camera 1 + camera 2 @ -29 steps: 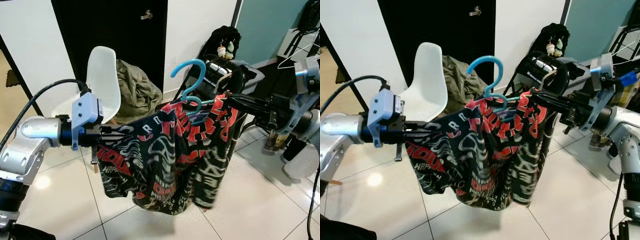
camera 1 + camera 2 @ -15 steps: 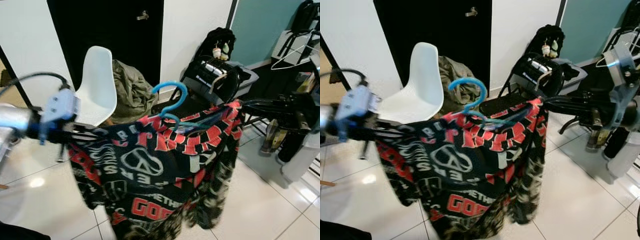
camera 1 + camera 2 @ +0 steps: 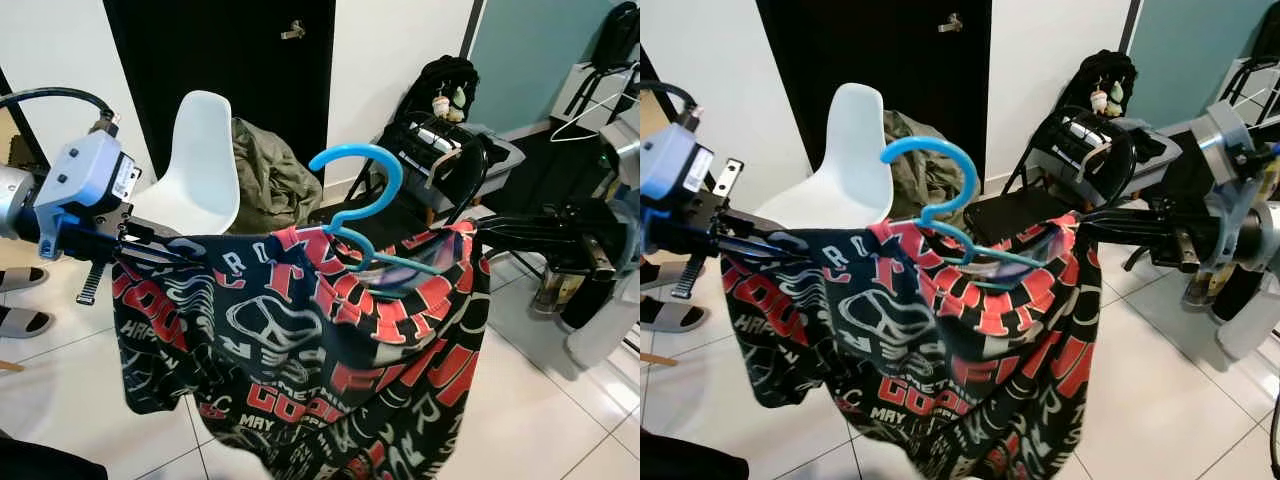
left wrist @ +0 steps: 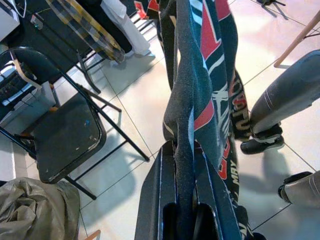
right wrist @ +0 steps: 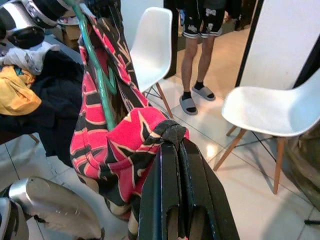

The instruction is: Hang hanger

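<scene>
Black-and-red printed garment (image 3: 320, 350), spread wide btwn both arms, hangs above the tiled floor (image 3: 520, 400); its top edge runs roughly level, lower part drooping in folds. White chair (image 3: 195, 170) stands behind it, by a dark doorway; olive cloth heap (image 3: 265, 180) just beside the chair; black folding chair (image 3: 1015, 210) behind the garment's right half. Blue hanger (image 3: 360, 215) sits w/ its body inside the garment's neck area, hook rising upright above the fabric, free of any rail. Left gripper (image 4: 184, 165) at the garment's left top corner, fingers clamped on a bunched fold of fabric; right gripper (image 5: 172, 145) at the right top corner, fingers closed on the red-patterned neckline. A person's legs in sandals (image 5: 197, 97) stand beyond a second white chair (image 5: 272, 107), per right wrist view.
</scene>
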You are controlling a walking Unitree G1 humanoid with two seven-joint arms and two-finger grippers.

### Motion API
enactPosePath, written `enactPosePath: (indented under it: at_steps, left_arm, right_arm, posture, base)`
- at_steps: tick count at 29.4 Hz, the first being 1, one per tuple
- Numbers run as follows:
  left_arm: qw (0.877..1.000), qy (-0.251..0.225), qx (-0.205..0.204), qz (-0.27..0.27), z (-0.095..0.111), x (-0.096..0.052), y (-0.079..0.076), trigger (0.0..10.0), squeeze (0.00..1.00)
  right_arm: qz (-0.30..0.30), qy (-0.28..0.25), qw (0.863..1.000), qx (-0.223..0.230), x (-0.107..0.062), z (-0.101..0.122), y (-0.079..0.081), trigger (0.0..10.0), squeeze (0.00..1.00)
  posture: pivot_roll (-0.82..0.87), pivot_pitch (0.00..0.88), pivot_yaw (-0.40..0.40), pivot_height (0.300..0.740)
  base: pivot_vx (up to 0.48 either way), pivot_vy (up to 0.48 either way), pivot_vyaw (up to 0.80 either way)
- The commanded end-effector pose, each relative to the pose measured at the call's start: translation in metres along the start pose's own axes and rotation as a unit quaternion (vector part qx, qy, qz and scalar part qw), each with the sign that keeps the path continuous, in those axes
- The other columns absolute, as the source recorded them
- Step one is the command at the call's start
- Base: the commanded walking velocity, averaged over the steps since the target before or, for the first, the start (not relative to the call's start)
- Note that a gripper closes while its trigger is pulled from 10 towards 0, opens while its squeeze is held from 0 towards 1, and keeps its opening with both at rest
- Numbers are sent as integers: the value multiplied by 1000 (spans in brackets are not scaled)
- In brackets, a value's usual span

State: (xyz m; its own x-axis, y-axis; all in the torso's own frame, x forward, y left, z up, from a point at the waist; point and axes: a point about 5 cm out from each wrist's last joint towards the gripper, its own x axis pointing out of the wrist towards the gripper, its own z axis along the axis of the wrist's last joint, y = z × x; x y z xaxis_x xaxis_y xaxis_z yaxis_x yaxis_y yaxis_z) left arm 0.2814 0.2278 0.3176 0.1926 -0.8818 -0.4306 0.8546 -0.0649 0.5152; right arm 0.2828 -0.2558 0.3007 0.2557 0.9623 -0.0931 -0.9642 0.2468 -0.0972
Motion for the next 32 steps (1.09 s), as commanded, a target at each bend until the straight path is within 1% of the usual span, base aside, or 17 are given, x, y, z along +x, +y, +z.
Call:
enactPosePath:
  at_steps: [1, 2, 5, 8, 10, 12, 14, 15, 16, 18, 22, 24, 28, 29, 30, 31, 32]
  left_arm:
    - [1000, 8, 9, -19, -3, 9, 0, 10000, 0]
    - [1000, 8, 9, -19, -3, 9, 0, 10000, 0]
    - [999, 32, -3, -5, -17, 21, 1, 10000, 0]
    - [999, 36, -9, 6, -22, 25, 2, 10000, 0]
    - [999, 40, -14, 25, -25, 28, 4, 10000, 0]
    - [996, 48, -27, 68, -32, 32, 10, 10000, 0]
    - [996, 48, -27, 68, -32, 32, 10, 10000, 0]
    - [992, 58, -35, 105, -37, 32, 14, 10000, 0]
    - [992, 58, -35, 105, -37, 32, 14, 10000, 0]
    - [984, 69, -48, 160, -45, 26, 18, 10000, 0]
    - [981, 71, -50, 173, -47, 24, 19, 10000, 0]
    - [981, 58, -49, 176, -44, 17, 15, 10000, 0]
    - [983, 47, -46, 173, -41, 14, 13, 10000, 0]
    - [985, 29, -40, 163, -35, 13, 11, 10000, 0]
    - [985, 29, -40, 163, -35, 13, 11, 10000, 0]
    - [989, 8, -34, 146, -30, 15, 7, 10000, 0]
    - [990, -10, -32, 135, -26, 18, 4, 10000, 0]
  right_arm:
    - [24, 7, 1000, -6, 10, 1, 3, 0, 0]
    - [24, 7, 1000, -6, 10, 1, 3, 0, 0]
    - [30, 10, 999, -10, 13, 3, 3, 0, 0]
    - [29, 11, 999, -15, 13, 5, 2, 0, 0]
    - [27, 12, 999, -19, 12, 8, 2, 0, 0]
    - [22, 14, 999, -28, 9, 14, 0, 0, 0]
    - [22, 14, 999, -28, 9, 14, 0, 0, 0]
    - [16, 15, 999, -31, 7, 16, -1, 0, 0]
    - [16, 15, 999, -31, 7, 16, -1, 0, 0]
    - [3, 16, 999, -34, 3, 16, -3, 0, 0]
    - [-1, 16, 999, -34, 2, 16, -4, 0, 0]
    - [-14, 25, 999, -25, 5, 4, -8, 0, 0]
    - [-23, 29, 999, -21, 8, -2, -10, 0, 0]
    - [-56, 37, 997, -22, 12, -11, -17, 0, 0]
    - [-56, 37, 997, -22, 12, -11, -17, 0, 0]
    - [-93, 38, 995, -26, 16, -18, -24, 10000, 0]
    - [-124, 27, 992, -25, 21, -21, -31, 10000, 0]
  posture:
    - [-67, 0, -22, 740]
    - [-67, 0, -22, 740]
    - [-72, 0, -18, 740]
    - [-75, 0, -18, 740]
    - [-78, 0, -17, 740]
    - [-78, 0, -19, 740]
    - [-78, 0, -19, 740]
    - [-76, 0, -21, 740]
    - [-76, 0, -21, 740]
    - [-72, 0, -27, 740]
    - [-71, 0, -28, 740]
    - [-61, 0, -35, 740]
    - [-60, 0, -35, 740]
    - [-56, 0, -35, 740]
    - [-56, 0, -35, 740]
    - [-51, 0, -36, 740]
    - [-51, 0, -37, 740]
  base:
    - [0, 0, 0]
    - [0, 0, 0]
    - [0, 0, 0]
    - [0, 0, 0]
    - [0, 0, 0]
    - [0, 0, 0]
    - [0, 0, 0]
    - [0, 0, 0]
    - [0, 0, 0]
    - [0, 0, 0]
    - [0, 0, 0]
    - [0, 0, 0]
    - [0, 0, 0]
    - [0, 0, 0]
    - [0, 0, 0]
    - [0, 0, 0]
    - [0, 0, 0]
